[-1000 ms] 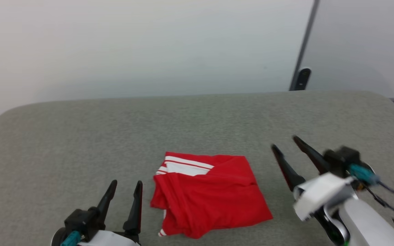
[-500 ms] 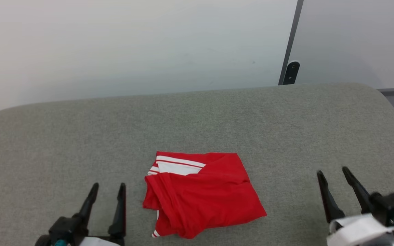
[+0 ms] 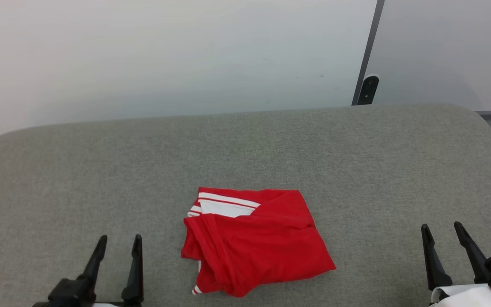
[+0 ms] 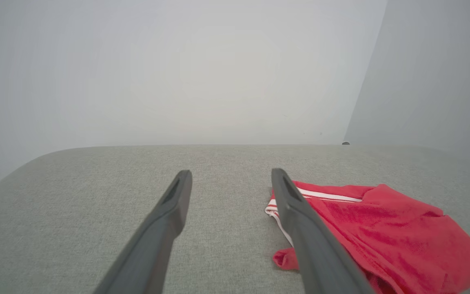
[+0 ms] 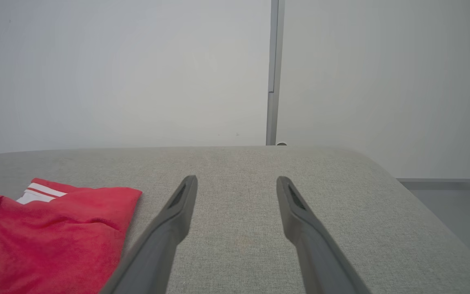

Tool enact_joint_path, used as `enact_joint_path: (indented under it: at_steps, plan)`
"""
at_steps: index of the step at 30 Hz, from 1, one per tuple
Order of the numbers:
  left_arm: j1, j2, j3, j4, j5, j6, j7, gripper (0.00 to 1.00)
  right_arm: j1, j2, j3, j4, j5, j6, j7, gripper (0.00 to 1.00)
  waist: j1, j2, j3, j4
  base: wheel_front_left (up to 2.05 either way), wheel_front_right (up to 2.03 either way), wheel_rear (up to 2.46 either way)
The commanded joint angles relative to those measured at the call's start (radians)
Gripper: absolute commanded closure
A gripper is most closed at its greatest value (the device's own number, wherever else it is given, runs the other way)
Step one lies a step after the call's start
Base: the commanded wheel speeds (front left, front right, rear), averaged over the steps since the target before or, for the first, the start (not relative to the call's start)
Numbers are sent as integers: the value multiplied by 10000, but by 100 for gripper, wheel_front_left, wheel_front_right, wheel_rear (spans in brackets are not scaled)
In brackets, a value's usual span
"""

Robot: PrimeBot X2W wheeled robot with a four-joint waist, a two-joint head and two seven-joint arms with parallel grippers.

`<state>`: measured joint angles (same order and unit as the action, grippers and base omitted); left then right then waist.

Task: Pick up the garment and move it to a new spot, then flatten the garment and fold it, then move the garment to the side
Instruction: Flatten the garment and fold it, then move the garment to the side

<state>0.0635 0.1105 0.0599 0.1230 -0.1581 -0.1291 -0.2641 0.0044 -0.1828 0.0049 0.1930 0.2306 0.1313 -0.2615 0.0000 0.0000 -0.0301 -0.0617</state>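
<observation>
Our left pincer [image 3: 120, 237] has its two dark fingers spread wide with nothing between them, the tips over the bare grey padded surface [image 3: 245, 149]. The garment [image 3: 256, 241] lies to the right of this pincer, near it but not touching it. In the left wrist view the right-hand finger crosses in front of the cloth's nearest edge. Our right pincer [image 3: 441, 225] is spread just as wide and is just as empty. It sits well apart from the garment, which lies off to its left with a stretch of bare grey between them.

The garment rests between our two pincers, closer to the left one, folded into a rough, slightly rumpled square lying flat on the surface. Red cloth is on top; a white sleeve part with red-and-white striped trim shows at the far corner on the left pincer's side. Ahead of both pincers the surface ends in a rounded edge against a pale wall [image 3: 164, 55], and a dark upright strip [image 3: 367, 51] stands ahead of the right pincer
</observation>
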Motion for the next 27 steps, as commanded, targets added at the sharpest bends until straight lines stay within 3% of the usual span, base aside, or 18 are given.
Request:
enact_joint_path:
  at_steps: [1, 15, 27]
  plan:
    - [28, 4, -26, -25, 72, -20, 3, 0, 104, 63, -87, -33, -79, -12, -42, 0, 0, 0, 19, 11, 0, 0, 0]
    - [-189, -69, -199, -9, 163, -20, 3, 0, 118, 216, -246, -117, -406, -12, -43, 0, 0, 0, 16, 355, 0, 0, 0]
    - [-232, -7, 159, 107, 124, -20, 3, 0, 195, 383, 639, 350, -265, -12, -26, 0, 0, 0, -270, 2118, 0, 0, 0]
